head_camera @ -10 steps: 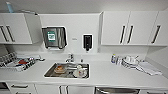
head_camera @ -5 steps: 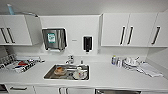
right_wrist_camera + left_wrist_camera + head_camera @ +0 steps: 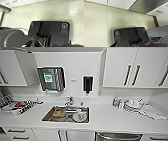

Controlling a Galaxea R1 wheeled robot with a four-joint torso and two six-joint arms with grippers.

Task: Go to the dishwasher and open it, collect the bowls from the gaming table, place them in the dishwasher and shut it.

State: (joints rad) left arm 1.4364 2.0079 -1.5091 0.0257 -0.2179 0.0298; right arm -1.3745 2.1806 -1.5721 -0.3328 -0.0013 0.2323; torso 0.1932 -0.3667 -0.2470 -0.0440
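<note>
The dishwasher (image 3: 117,136) shows as a strip of brushed steel with a bar handle, under the white counter at the lower right of the head view. The bowls and the gaming table are out of view. In the left wrist view the robot's dark plate (image 3: 130,36) hangs over pale floor (image 3: 99,25). The right wrist view shows its plate (image 3: 50,31) over pale floor (image 3: 50,12) too.
A steel sink (image 3: 47,118) with dishes in it sits mid-counter, with a faucet (image 3: 69,100) behind it. A dish rack (image 3: 15,105) stands at the left. Stacked white dishes (image 3: 132,104) and a cloth (image 3: 152,112) lie at the right. White wall cabinets (image 3: 120,67) hang above.
The whole head picture has shifted slightly, so the camera has moved a little. Nothing on the counter has moved.
</note>
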